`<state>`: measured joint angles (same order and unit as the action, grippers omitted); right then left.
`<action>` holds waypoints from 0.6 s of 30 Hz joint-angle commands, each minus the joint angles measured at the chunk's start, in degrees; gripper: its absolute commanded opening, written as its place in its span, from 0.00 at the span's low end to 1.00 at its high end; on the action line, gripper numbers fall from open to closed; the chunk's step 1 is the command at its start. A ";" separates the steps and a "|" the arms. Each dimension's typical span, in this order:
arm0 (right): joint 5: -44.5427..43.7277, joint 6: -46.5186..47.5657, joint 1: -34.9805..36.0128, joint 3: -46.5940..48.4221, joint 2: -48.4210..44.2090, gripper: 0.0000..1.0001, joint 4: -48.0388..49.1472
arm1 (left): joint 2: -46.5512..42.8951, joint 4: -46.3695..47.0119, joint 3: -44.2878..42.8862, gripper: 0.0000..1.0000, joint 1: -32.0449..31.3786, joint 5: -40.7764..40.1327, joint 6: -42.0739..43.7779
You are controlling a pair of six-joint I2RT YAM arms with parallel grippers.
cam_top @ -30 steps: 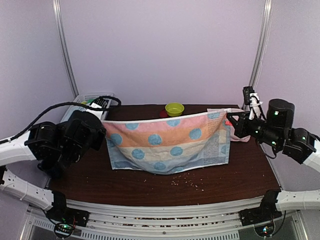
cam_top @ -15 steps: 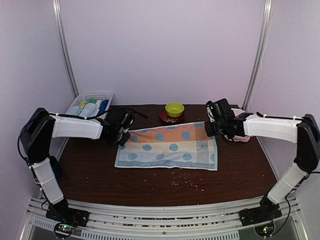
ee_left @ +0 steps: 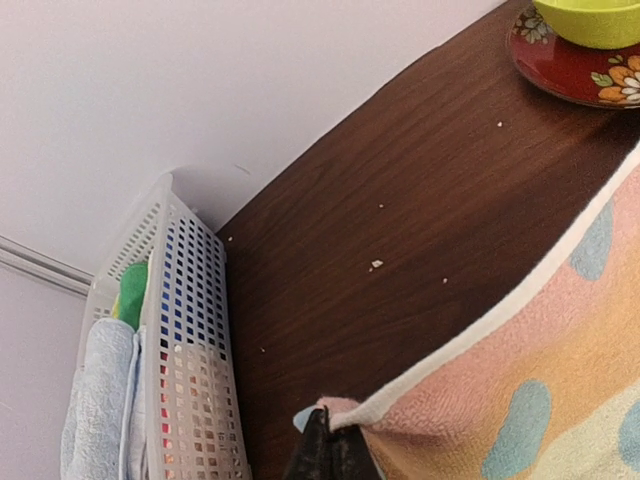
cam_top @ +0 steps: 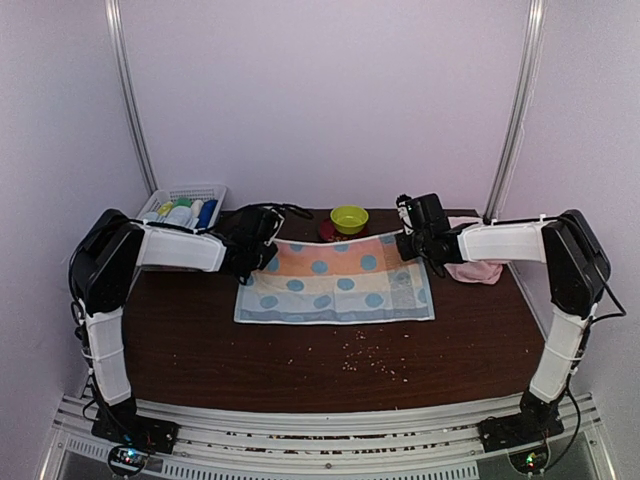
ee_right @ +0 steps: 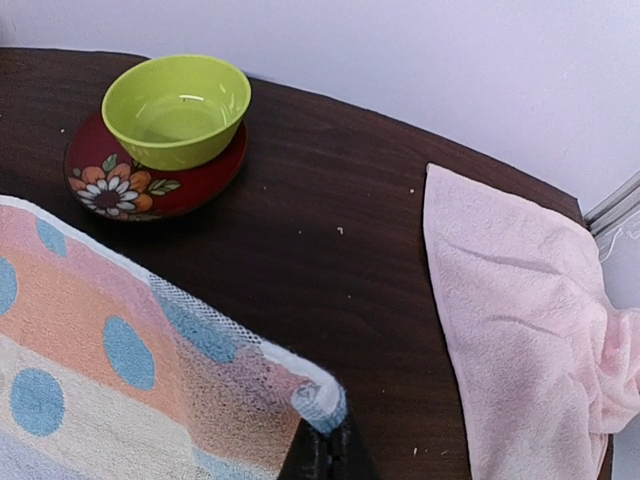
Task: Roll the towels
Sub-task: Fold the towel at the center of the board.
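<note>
Left gripper [ee_left: 328, 455] and right gripper [ee_right: 325, 442] each pinch a far corner of the dotted towel [cam_top: 335, 285]; uneven pulling could skew the roll or bump the bowl [cam_top: 349, 217].

White arm shells [cam_top: 180, 250], black joints [cam_top: 108, 240], black cables [cam_top: 288, 209], dark fingers [ee_left: 322, 458].

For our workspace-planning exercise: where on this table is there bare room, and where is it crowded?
Free: the near strip of table in front of the spotted towel, bar crumbs, and left of it. Crowded: the far edge, with green bowl, pink towel, left gripper and right gripper.
</note>
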<state>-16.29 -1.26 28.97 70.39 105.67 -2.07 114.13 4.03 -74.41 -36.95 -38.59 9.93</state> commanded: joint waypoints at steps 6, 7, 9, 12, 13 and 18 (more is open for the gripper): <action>6.35 3.50 -3.13 -6.81 -3.10 0.00 8.98 | -3.11 7.10 5.34 0.00 1.30 -1.75 2.95; 6.68 3.46 -3.20 -7.77 -3.63 0.00 9.12 | -3.80 6.94 5.98 0.00 1.42 -1.53 2.74; 7.08 3.22 -3.24 -9.89 -4.80 0.00 9.64 | -5.01 6.80 7.25 0.00 1.44 -1.33 2.53; 7.87 2.59 -3.37 -12.73 -7.05 0.00 10.75 | -6.63 6.20 8.82 0.00 1.41 -0.51 1.92; 8.24 2.52 -3.32 -13.52 -7.88 0.00 11.09 | -7.12 6.09 9.44 0.00 1.42 -0.16 1.62; 9.20 2.24 -3.35 -14.31 -10.21 0.00 8.51 | -9.93 5.99 12.45 0.00 1.44 1.91 0.51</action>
<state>-8.43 1.34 25.74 56.34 98.37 6.31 107.37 7.70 -64.03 -35.94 -38.52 11.90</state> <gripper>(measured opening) 0.021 0.003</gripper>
